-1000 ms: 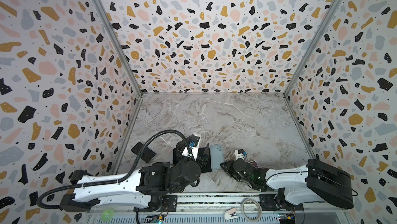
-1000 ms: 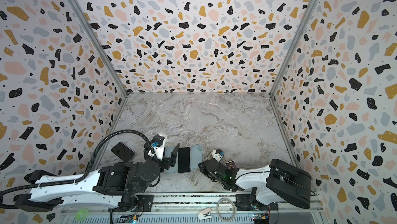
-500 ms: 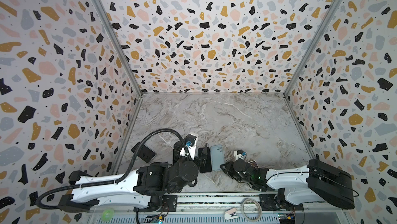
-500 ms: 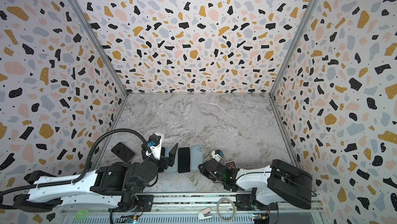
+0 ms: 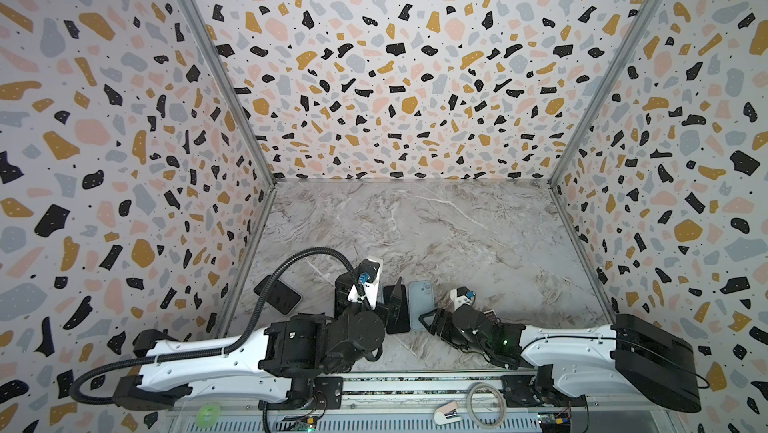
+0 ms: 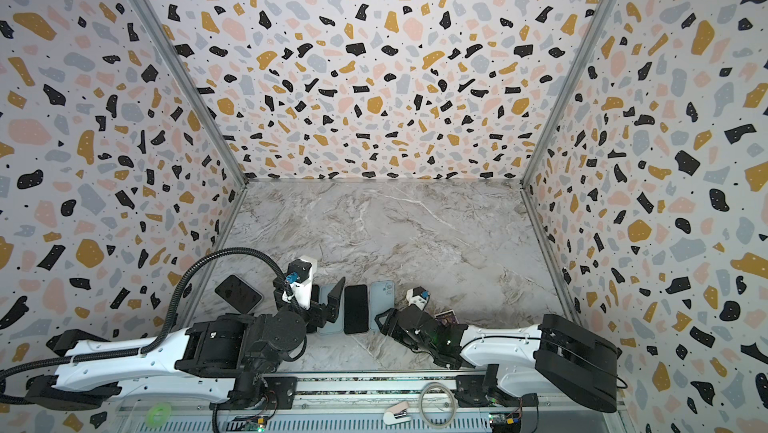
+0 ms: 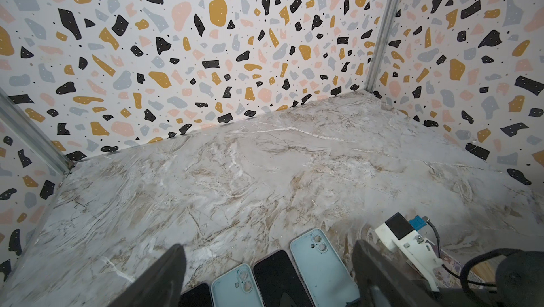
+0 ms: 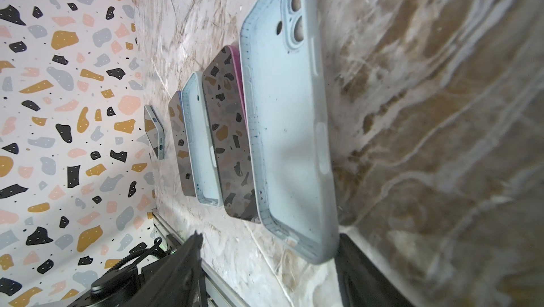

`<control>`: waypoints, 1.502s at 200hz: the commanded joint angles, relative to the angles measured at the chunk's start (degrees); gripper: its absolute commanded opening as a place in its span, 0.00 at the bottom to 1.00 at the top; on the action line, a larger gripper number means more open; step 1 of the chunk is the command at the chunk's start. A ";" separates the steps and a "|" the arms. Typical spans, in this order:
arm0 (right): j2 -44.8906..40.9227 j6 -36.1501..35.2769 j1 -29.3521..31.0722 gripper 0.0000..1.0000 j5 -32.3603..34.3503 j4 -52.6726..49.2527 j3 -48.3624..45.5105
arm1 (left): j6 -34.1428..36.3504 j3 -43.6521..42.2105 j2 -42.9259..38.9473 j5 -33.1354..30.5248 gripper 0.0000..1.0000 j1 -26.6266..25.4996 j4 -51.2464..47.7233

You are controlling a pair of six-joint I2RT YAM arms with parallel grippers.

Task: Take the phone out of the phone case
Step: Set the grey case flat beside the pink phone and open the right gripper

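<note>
Marble-patterned tabletop [image 5: 415, 235] forms the floor of a booth whose walls [image 5: 374, 57] are speckled with terrazzo shapes in black, mustard, pink and grey. Near the front edge, around the middle, an empty pale blue phone case [image 8: 288, 131] lies flat with its hollow side up, and the marble shows through its camera cut-outs. Just beside it, on its left in both top views, a dark phone [image 6: 356, 309] with a pink rim lies screen up, its glass mirroring the speckled walls. Whether the two touch cannot be told. The right gripper [image 8: 270, 236] sits low at the near end of the case. Its black fingers [image 8: 182, 267] are spread apart on either side of that end and grip nothing. Further left in the same row come a second pale blue case [image 7: 235, 288], also hollow side up, and then a second dark phone [image 7: 195, 293]. The left gripper [image 7: 266, 248] hangs over this part of the row, its fingers [image 7: 159, 279] set wide with nothing held between them. Well apart from the row, near the left wall, a third phone [image 5: 277, 296] with a pale rim lies at an angle, screen up. A small printed card [image 6: 446, 318] peeks out from under the right arm.
</note>
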 commanded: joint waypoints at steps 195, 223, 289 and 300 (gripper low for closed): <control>7.24 -23.93 -11.76 0.75 -6.37 -15.10 14.61 | -14.51 -0.64 -3.12 6.95 0.96 16.87 -8.89; 10.58 -24.66 -12.34 0.74 -7.54 -14.17 16.03 | -15.49 -1.67 -4.78 11.00 0.98 22.41 -9.79; 15.15 -25.48 -12.41 0.73 -9.42 -11.95 18.01 | -15.05 -3.74 -5.38 17.24 1.00 32.34 -9.50; 15.61 -25.65 -12.47 0.73 -9.84 -11.58 18.41 | -15.05 -3.83 -5.56 17.74 1.00 33.32 -9.30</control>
